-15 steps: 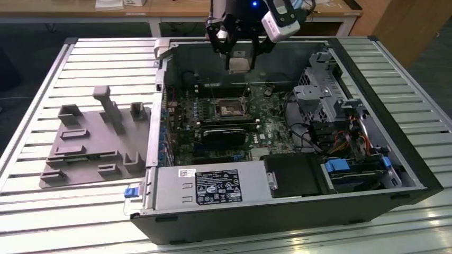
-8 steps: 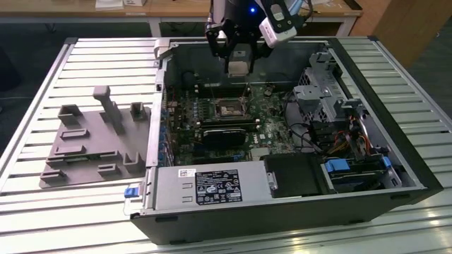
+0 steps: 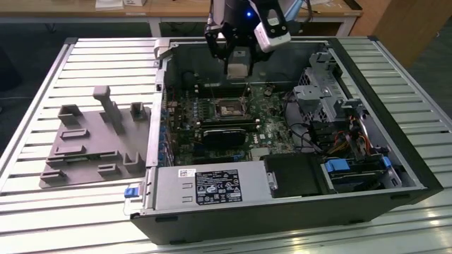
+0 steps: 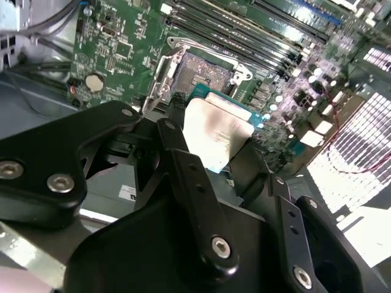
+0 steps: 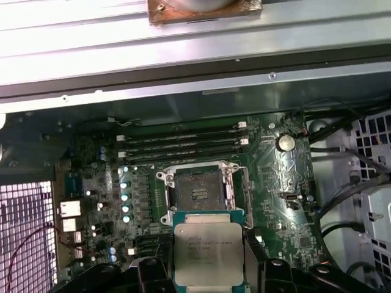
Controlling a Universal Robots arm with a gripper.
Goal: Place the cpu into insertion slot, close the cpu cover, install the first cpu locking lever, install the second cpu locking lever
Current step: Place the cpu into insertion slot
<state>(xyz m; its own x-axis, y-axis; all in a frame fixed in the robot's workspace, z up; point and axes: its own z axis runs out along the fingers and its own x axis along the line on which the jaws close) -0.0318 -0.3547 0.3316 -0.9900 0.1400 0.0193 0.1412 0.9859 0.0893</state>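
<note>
The cpu [image 5: 208, 241] is a pale silver square chip on a teal board, and my gripper [image 5: 208, 259] is shut on its two sides with black fingers [image 5: 160, 268]. In the second wrist view the cpu [image 4: 215, 125] hangs tilted between the fingers [image 4: 176, 143]. In the exterior view my gripper [image 3: 238, 71] hovers over the back of the open computer case. The insertion slot [image 5: 198, 194] lies uncovered on the green board, a short way ahead of the chip and below it. The cpu cover [image 4: 159, 76] stands swung up at one side of the insertion slot [image 4: 204, 72].
Memory slots [image 5: 183, 146] run just beyond the socket. A black card [image 3: 226, 135] and a power supply [image 3: 208, 185] sit nearer the case front, and a drive cage with cables [image 3: 332, 100] fills the exterior view's right. A grey foam tray [image 3: 92, 143] lies on the slatted table.
</note>
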